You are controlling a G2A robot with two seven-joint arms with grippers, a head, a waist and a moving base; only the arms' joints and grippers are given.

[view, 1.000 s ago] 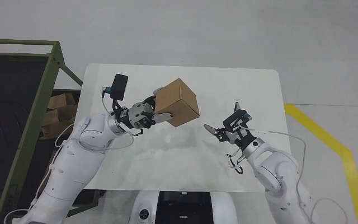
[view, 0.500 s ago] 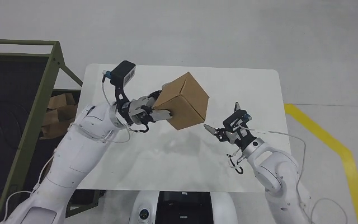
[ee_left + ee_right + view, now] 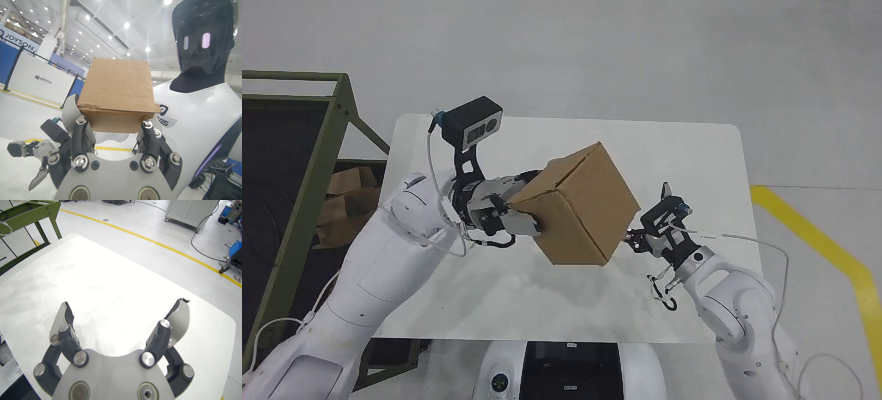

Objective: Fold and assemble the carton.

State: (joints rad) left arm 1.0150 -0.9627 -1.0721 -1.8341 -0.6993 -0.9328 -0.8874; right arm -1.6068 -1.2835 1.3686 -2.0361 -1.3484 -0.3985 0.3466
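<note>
Carton (image 3: 582, 205): prob. light, stiff cardboard, crushable; take by edges. L gripper (image 3: 514, 213) clamped on its 9 o'clock end; R gripper (image 3: 122, 311) released, 3 o'clock, over tabletop (image 3: 692, 150).

The left end effector (image 3: 111, 121) and the right end effector (image 3: 123, 306) share a grey metal plate, black links with silver screws, and pale grey fingers (image 3: 56, 323) with ribbed black pads (image 3: 69, 313). The arms (image 3: 372, 285) are glossy white and trail thin white cables (image 3: 742, 239).
</note>
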